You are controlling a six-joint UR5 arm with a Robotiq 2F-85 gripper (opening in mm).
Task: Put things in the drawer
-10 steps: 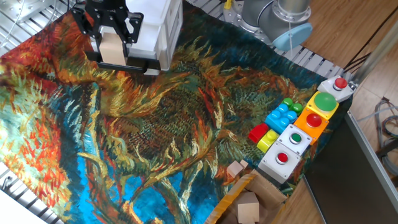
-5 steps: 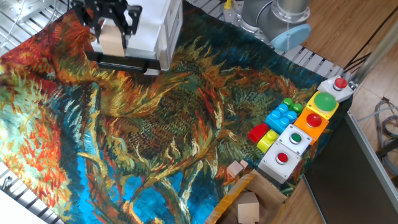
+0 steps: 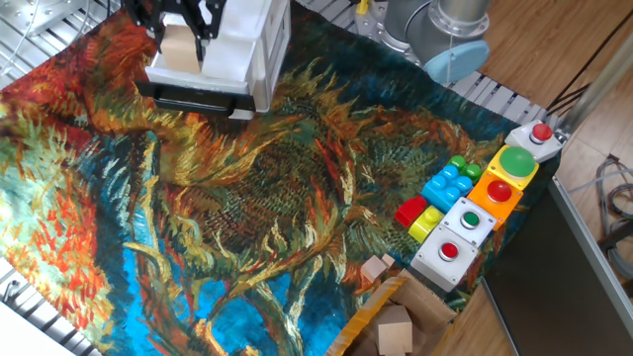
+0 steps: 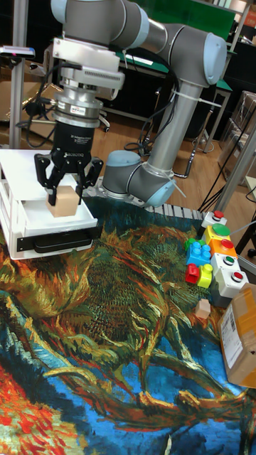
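The hand (image 4: 65, 188) is closed on a pale cube (image 4: 64, 200), its dark fingers (image 4: 44, 173) pressed to the cube's sides, and holds it above the white cabinet (image 4: 32, 213) at the far left of the counter (image 3: 297, 198). In the tall view the cube hangs just over the cabinet's open white drawer, clear of the dark handle on the drawer's front, which is pulled well out from the cabinet front. In the fixed view the same cube (image 3: 181, 49) shows between the fingers, with the drawer's handle as a dark strip under it.

A label on the arm's wrist in the tall view carries writing too small to read. The gripper's dark body reads 'ROBOTIQ', and the box at the right carries a printed label.

The tall view shows the whole arm (image 4: 178, 64) and its base. The fixed view crops most of that, but shows more of the open cardboard box (image 3: 396, 321) at the near right, with one cube (image 3: 394, 331) inside and a second cube (image 3: 376, 269) on the patterned cloth (image 3: 247, 218) just beside it. Both views show coloured bricks (image 3: 440, 193) touching a row of button boxes (image 3: 485, 213) at the right edge.
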